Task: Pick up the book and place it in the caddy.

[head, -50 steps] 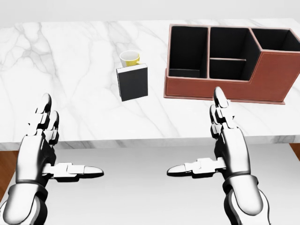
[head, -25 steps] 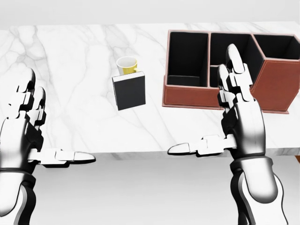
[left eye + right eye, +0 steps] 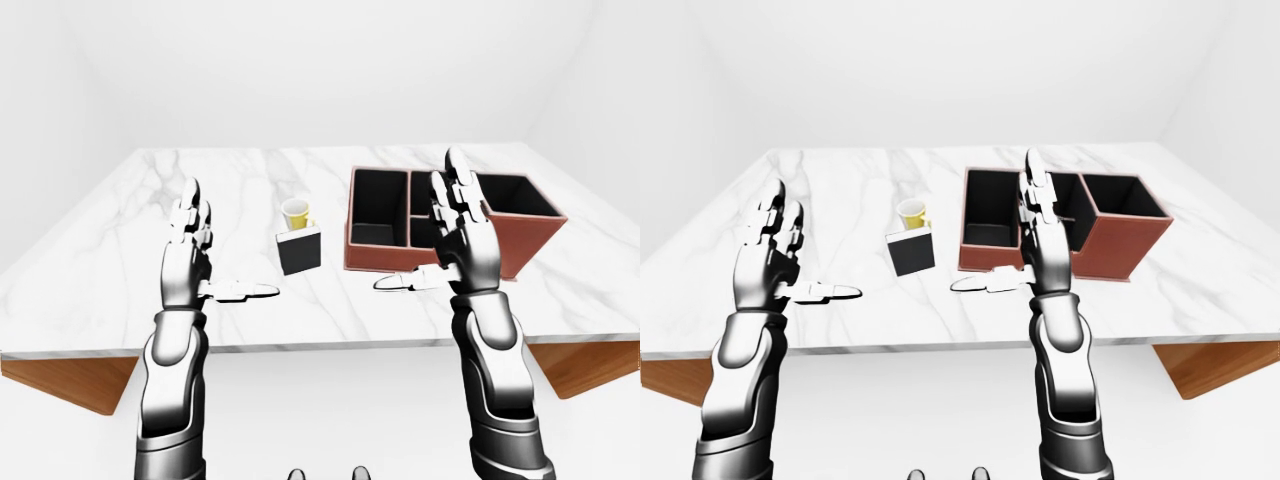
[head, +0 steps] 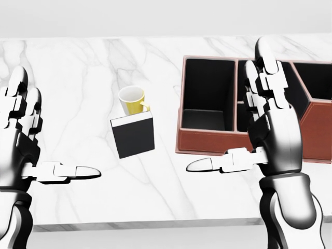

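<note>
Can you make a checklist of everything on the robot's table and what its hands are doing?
Surface: white marble table, wooden underside at the corners.
Job's things: black book standing upright near the middle; brown caddy to its right in the head view, its visible black compartments look empty.
Clutter: yellow cup just above the book in the head view, touching or nearly so.
Grippers: left robot hand open, holding nothing; right robot hand open, raised before the caddy.
Cables: nothing seen.
Surroundings: plain white walls, pale floor.

black book, yellow cup, brown caddy, marble table
</note>
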Controlling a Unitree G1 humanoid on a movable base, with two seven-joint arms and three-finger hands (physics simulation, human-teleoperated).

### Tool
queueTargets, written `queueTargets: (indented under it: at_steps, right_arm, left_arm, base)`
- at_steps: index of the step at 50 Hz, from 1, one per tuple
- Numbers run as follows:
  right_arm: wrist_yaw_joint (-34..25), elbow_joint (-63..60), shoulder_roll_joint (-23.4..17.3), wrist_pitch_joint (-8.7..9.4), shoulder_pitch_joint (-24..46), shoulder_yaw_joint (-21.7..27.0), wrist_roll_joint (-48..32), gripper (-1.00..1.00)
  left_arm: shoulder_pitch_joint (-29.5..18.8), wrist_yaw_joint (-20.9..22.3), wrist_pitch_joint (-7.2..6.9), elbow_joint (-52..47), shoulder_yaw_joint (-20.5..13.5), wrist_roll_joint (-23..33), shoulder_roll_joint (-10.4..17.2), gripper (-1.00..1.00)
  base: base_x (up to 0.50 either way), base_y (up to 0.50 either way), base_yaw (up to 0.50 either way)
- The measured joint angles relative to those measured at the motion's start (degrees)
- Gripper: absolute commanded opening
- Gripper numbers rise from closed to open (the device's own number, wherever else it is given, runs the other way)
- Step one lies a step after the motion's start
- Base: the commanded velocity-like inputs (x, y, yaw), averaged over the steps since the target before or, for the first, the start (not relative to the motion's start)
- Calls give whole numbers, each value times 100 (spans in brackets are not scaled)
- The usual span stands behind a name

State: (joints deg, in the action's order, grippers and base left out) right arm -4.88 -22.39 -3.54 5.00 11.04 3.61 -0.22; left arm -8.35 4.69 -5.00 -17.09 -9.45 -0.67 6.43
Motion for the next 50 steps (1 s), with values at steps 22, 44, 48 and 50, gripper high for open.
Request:
queueTargets:
  at_steps: [22, 44, 48, 50]
  right_arm:
    - [-60, -95, 17, 0, -29, -31, -33, 100]
    - [-128, -118, 32, 0, -88, -71, -49, 100]
    - [-153, -138, 31, 0, -101, -69, -53, 100]
    - [-164, -147, 31, 0, -107, -67, -53, 100]
  left_arm:
    - [67, -8, 0, -135, -47, -16, -1, 100]
    - [106, -14, 0, -173, -64, -11, -7, 100]
    - [109, -14, 0, -183, -73, -13, -5, 100]
    - [109, -15, 0, -186, -76, -14, -3, 100]
  base:
    - [50, -2, 0]
    - [23, 0, 0]
    - [0, 0, 0]
    - [0, 0, 0]
